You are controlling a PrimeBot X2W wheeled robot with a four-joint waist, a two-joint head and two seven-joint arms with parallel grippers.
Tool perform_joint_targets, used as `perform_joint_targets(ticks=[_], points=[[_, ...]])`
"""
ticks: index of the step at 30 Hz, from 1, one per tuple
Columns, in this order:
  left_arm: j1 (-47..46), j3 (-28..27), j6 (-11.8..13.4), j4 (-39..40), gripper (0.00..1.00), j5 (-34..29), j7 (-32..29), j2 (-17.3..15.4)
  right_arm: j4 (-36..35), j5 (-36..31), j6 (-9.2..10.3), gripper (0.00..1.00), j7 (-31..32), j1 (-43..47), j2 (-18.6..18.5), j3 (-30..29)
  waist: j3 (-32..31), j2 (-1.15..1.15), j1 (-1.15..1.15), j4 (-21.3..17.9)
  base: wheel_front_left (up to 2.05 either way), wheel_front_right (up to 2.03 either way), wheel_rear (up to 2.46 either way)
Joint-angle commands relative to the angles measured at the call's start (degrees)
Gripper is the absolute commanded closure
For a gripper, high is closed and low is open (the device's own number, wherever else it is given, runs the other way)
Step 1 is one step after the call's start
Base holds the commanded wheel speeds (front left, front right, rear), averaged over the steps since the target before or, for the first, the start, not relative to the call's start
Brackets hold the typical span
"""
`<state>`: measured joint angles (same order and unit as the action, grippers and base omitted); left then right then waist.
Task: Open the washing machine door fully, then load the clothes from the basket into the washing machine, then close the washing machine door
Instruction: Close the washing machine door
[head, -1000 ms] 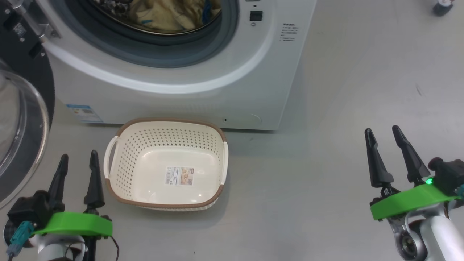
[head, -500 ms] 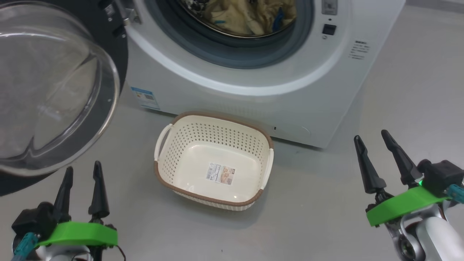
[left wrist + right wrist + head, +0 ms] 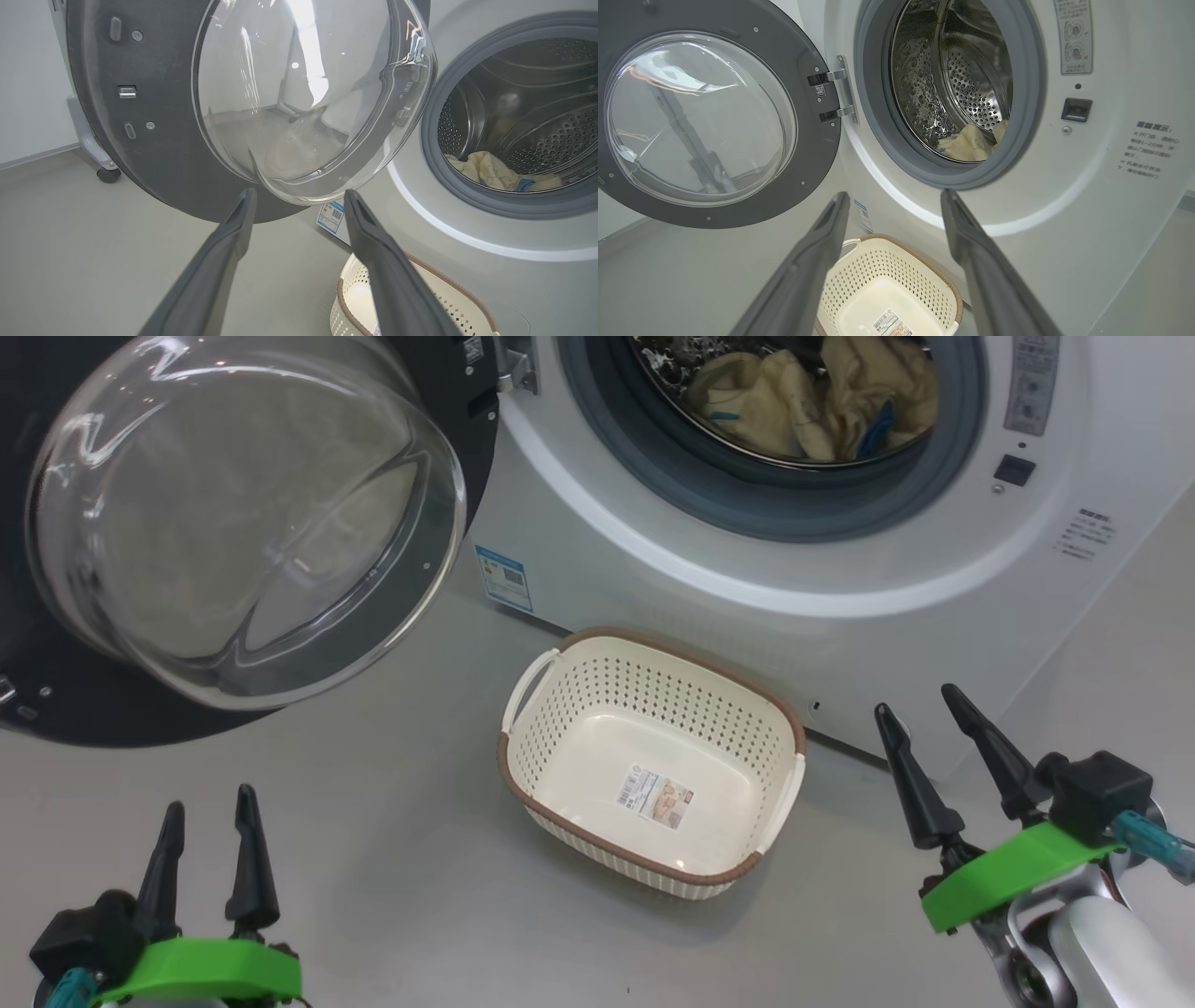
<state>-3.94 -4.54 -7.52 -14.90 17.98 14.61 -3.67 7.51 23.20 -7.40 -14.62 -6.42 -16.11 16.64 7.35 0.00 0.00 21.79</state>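
Left pincer (image 3: 209, 800) and right pincer (image 3: 917, 700) hang wide and empty near the bare basket (image 3: 672, 649); clothes (image 3: 822, 401) lie in the drum (image 3: 971, 65), so I judge the next move is pushing the wide-open door (image 3: 243, 513) shut.

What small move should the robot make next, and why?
Probably raise the left gripper toward the washing machine door and begin pushing it shut. The basket is empty, the clothes lie inside the washing machine, the door stands wide open, and that gripper, open and holding nothing, is on the door's side.
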Motion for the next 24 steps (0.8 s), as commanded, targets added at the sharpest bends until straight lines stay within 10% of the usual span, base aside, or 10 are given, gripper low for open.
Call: perform_joint_targets(ticks=[1, 15, 18, 24], points=[[-0.52, -2.21, 0.03, 2.1, 0.0, -0.46, 0.39, -0.55, -1.53, 0.32, -0.09, 0.0, -0.38, -1.5, -1.35, 0.76, -0.64, 0.0, 0.0, 1.0, 0.0, 0.0, 0.0], [1.13, -2.39, 0.03, 3.27, 0.0, -0.21, 0.39, 0.1, -0.93, 0.88, -0.09, 0.0, -0.38, -0.76, -0.88, 2.05, -2.38, 0.0, 0.0, 3.79, 0.0, 0.0, 0.0], [0.66, -3.33, 0.03, 5.37, 1.0, 1.66, 0.39, -0.09, -1.07, 0.88, -0.09, 0.0, -0.38, -0.47, -0.5, 2.2, -2.2, 0.0, 0.0, 3.74, 0.0, 0.0, 0.0], [-3.03, -6.66, 0.03, 12.32, 1.0, 7.53, 0.39, -4.93, -1.44, 0.66, -0.09, 0.0, -0.38, -0.24, -0.32, 1.76, -0.5, 0.0, 0.0, 3.85, 0.0, 0.0, 0.0]])
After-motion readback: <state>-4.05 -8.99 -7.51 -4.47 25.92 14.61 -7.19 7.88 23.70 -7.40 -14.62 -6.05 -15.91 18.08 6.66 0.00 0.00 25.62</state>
